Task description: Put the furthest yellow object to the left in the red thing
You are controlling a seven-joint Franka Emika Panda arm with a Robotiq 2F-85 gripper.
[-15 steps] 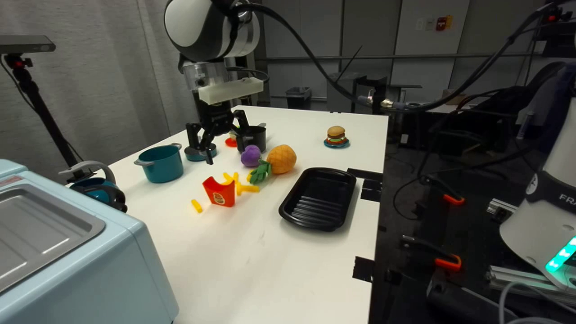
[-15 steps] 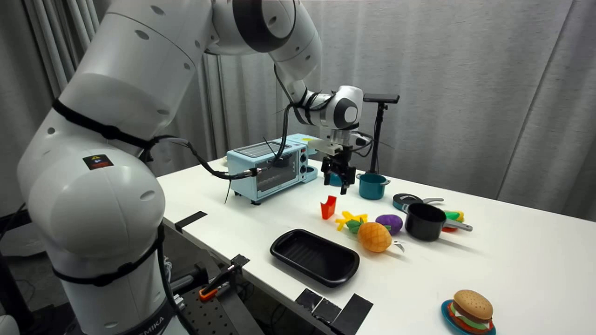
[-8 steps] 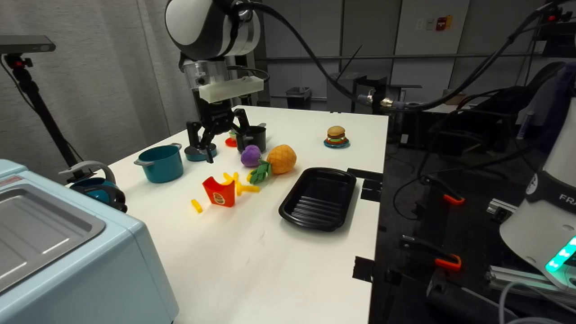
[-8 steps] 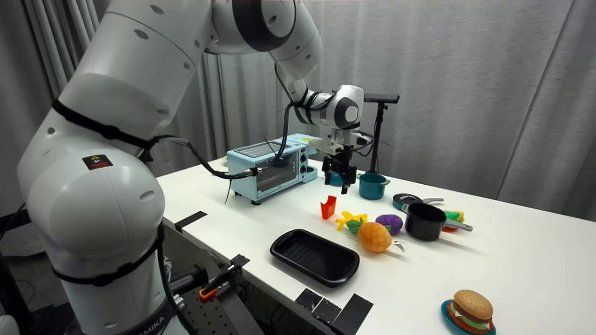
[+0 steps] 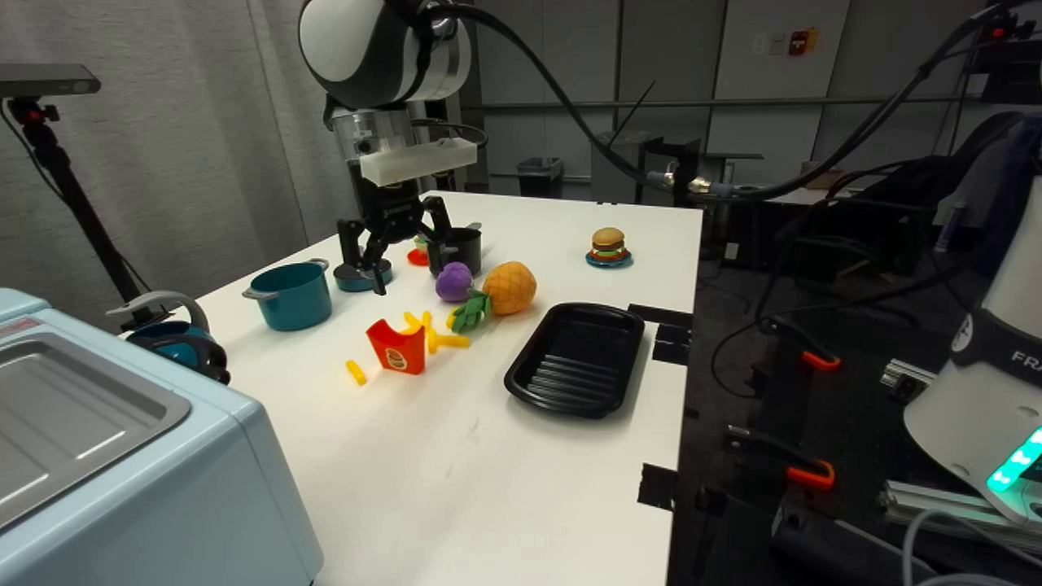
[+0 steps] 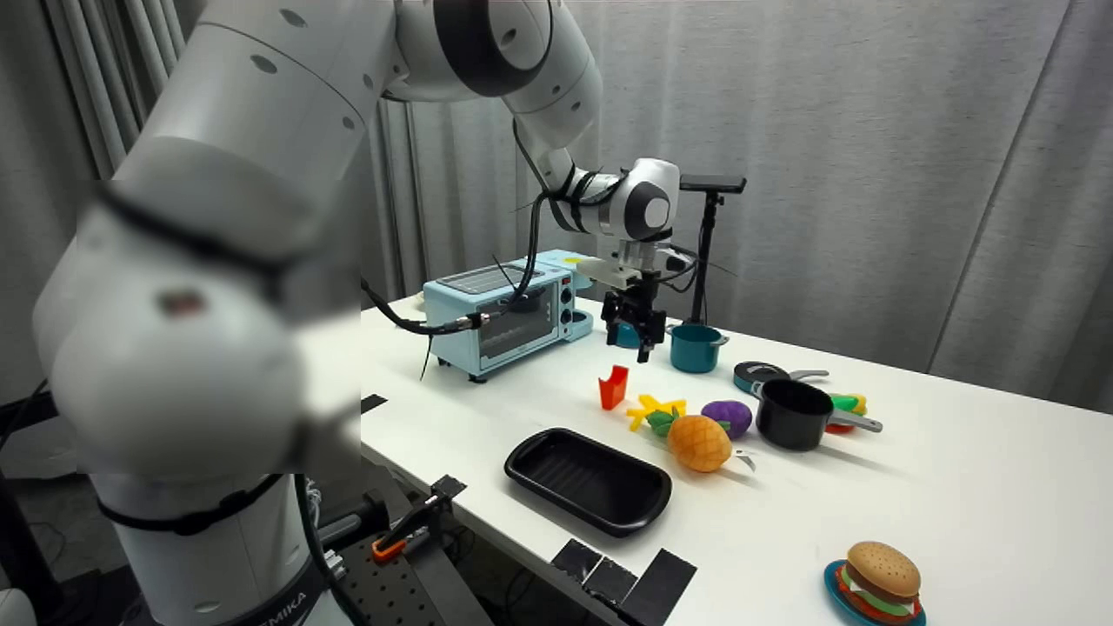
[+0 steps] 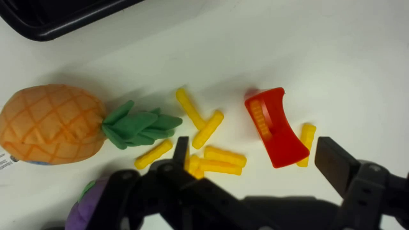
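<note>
The red carton (image 7: 287, 140) stands upright on the table, with one yellow-orange stick inside its opening; it also shows in both exterior views (image 5: 398, 348) (image 6: 613, 388). A lone yellow stick (image 7: 307, 137) lies beside the carton, partly hidden by it in the wrist view. In an exterior view this stick (image 5: 356, 372) lies left of the carton. Several more yellow sticks (image 7: 207, 129) lie loose on the carton's other side, also in an exterior view (image 6: 654, 409). My gripper (image 7: 254, 145) is open and empty, above the table and the sticks; it shows in both exterior views (image 5: 407, 268) (image 6: 627, 341).
A plush pineapple (image 7: 51, 123) and a purple plush vegetable (image 7: 86, 204) lie by the loose sticks. A black tray (image 5: 576, 358), teal pot (image 5: 293, 297), black saucepan (image 6: 791, 416), toy burger (image 5: 608, 244) and light blue oven (image 6: 496, 313) also stand on the table.
My gripper has hardly moved since one second ago and looks still over the last half second. The carton and sticks have not moved.
</note>
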